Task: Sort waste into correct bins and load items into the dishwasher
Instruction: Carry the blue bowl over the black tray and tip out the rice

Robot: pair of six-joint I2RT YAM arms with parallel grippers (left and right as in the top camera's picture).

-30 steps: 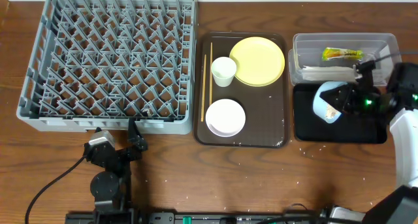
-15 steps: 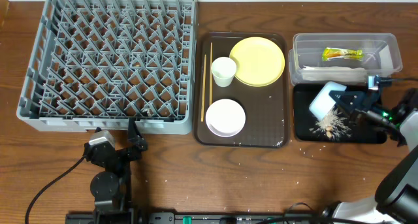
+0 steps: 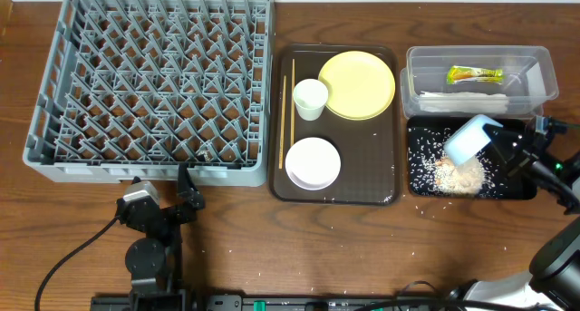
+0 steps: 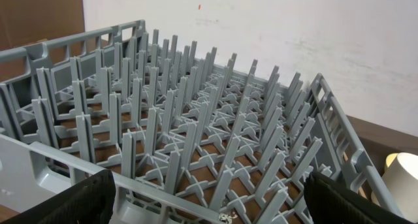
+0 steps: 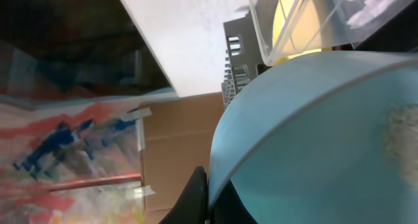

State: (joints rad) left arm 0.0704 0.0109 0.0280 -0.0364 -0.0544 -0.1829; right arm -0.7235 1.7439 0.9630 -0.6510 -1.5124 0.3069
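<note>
Rice point(image 3: 458, 175) lies heaped in the black tray point(image 3: 513, 187), wrapper point(image 3: 474, 74) in the clear tub point(image 3: 415, 64). Right jaws grip the tilted light blue bowl point(image 3: 468, 140) above; left jaws wide.

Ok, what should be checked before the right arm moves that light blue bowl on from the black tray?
1. Grip: right gripper is shut on the rim of the light blue round bowl, which is tilted: ok.
2. Rice landed: white rice pile lies in the shallow black rectangular tray: ok.
3. Bowl empty: the right wrist view shows a pale grainy patch inside: cannot tell.
4. Room in the large grey plastic dish rack: no dishes on its pegs: ok.
5. Left gripper is open, at the rack's near edge, far from the bowl: ok.
</note>
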